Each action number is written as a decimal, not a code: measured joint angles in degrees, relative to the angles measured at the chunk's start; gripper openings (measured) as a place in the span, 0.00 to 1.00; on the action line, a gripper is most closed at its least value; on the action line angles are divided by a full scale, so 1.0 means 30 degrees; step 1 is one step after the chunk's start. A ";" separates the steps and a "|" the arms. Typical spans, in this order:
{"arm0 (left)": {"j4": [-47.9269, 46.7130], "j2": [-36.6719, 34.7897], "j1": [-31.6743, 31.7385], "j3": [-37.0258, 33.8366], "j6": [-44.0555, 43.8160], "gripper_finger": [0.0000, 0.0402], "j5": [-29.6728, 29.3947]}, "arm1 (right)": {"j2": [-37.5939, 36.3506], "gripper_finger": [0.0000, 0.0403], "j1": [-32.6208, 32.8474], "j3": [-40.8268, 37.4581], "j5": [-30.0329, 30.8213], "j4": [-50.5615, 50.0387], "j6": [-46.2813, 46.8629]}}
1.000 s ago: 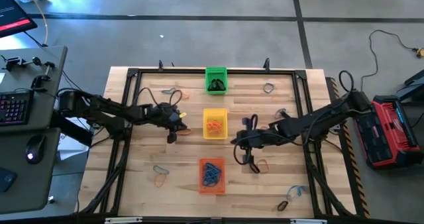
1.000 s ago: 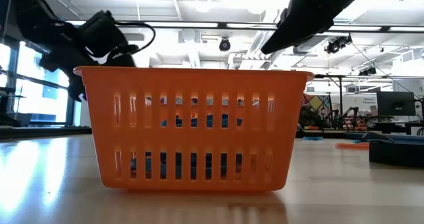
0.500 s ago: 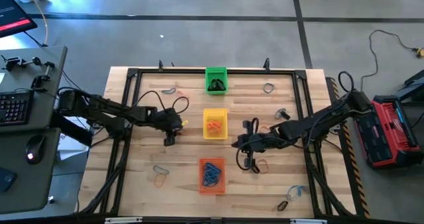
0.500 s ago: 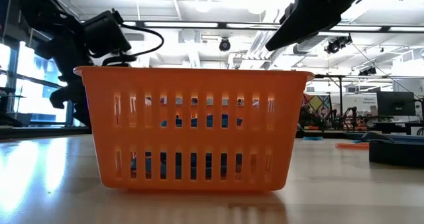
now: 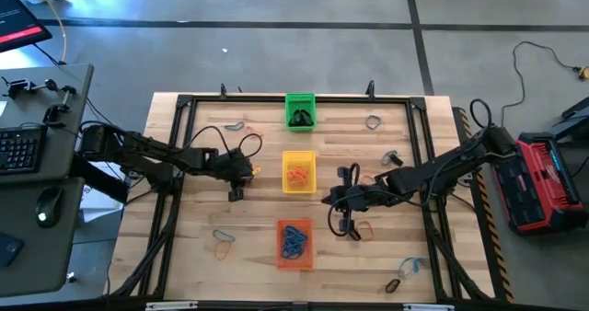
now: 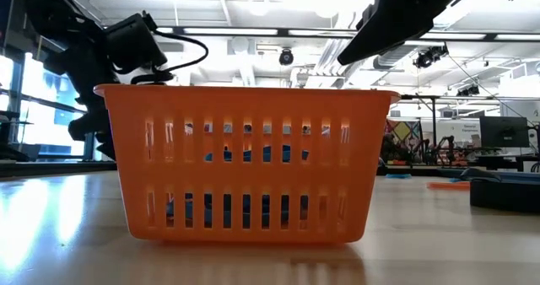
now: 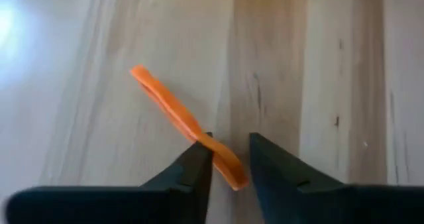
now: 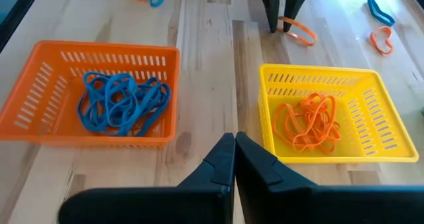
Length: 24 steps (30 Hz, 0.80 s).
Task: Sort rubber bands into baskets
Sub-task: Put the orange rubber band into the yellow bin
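Left wrist view: I am seeing an orange rubber band [image 7: 189, 124] lying on the desk [image 7: 311, 71], one end sitting between the parted fingers of the left tool [image 7: 230, 159], not gripped. I am holding this tool just left of the yellow basket [image 5: 298, 173]. The right tool [image 8: 234, 159] is clenched, hovering right of the orange basket [image 5: 294, 242] holding blue bands [image 8: 122, 101].
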 joint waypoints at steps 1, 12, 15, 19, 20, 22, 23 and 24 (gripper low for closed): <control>-0.0205 0.0012 0.0028 0.0157 -0.0258 0.18 -0.0068 | 0.0000 0.00 0.0000 0.0000 0.0064 0.0000 0.0000; -0.3025 0.0040 0.0159 0.4944 -0.1523 0.00 0.0091 | 0.0000 0.00 -0.0007 0.0000 0.0079 -0.0007 -0.0007; -0.3292 0.0036 0.0159 0.6525 -0.1356 0.00 0.0682 | 0.0000 0.00 -0.0007 0.0000 0.0079 -0.0007 -0.0007; -0.3155 0.0029 0.0151 0.8115 -0.1195 0.00 0.1502 | 0.0000 0.00 -0.0007 0.0000 0.0076 -0.0007 -0.0007; -0.2980 0.0029 0.0151 0.8363 -0.1209 0.00 0.1636 | 0.0000 0.00 -0.0007 0.0000 0.0075 -0.0007 -0.0007; -0.2372 0.0029 0.0151 0.8678 -0.1563 0.00 0.1960 | 0.0000 0.00 -0.0007 0.0000 0.0071 -0.0007 -0.0007; -0.1950 0.0029 0.0151 0.8743 -0.1776 0.00 0.2145 | 0.0002 0.00 -0.0007 0.0000 0.0071 -0.0007 -0.0008; -0.1563 0.0029 0.0151 0.8778 -0.1932 0.00 0.2415 | 0.0007 0.00 -0.0007 0.0000 0.0071 -0.0007 -0.0037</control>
